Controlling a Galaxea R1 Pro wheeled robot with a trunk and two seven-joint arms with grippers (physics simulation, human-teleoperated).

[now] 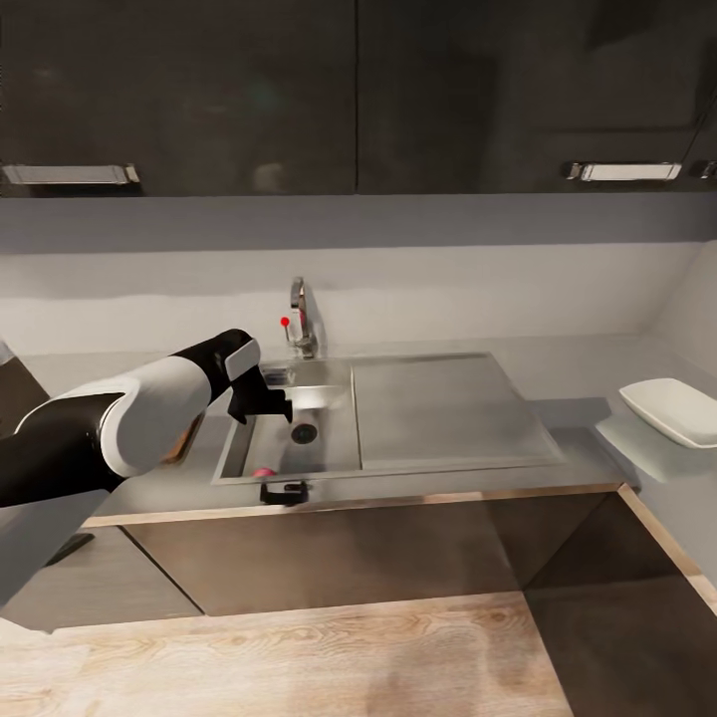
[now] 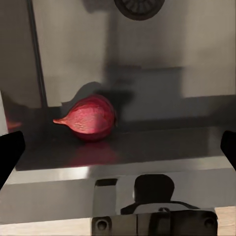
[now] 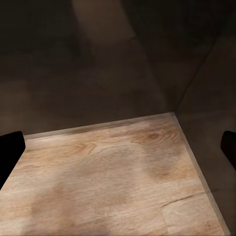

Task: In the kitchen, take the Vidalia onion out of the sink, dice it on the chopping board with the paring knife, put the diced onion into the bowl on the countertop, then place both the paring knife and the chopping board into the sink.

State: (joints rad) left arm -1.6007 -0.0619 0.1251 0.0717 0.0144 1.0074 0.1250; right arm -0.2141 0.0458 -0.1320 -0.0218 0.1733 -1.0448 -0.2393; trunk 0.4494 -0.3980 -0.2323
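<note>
In the head view the left arm reaches in from the left edge toward the middle of the frame, its left claw [image 1: 282, 450] hanging over the sink [image 1: 334, 460], which is set into the grey table [image 1: 573, 453] below the chrome tap [image 1: 302, 319] with its red knob. The Vidalia onion [image 1: 263, 472] lies on the basin floor against the near wall, just left of the frame's centre; in the left wrist view it sits left of centre [image 2: 89, 118], pinkish-red with a pointed tip, apart from both dark fingertips [image 2: 10, 152] at the frame's edges, so the left claw is spread wide and holds nothing. The drain [image 1: 304, 432] lies beyond the onion. The white bowl [image 1: 675, 410] rests on the table at the right edge. In the right wrist view the right claw [image 3: 118, 152] is also wide apart and empty, over the wooden floor [image 3: 113, 177] beside dark cabinet fronts [image 3: 98, 59].
</note>
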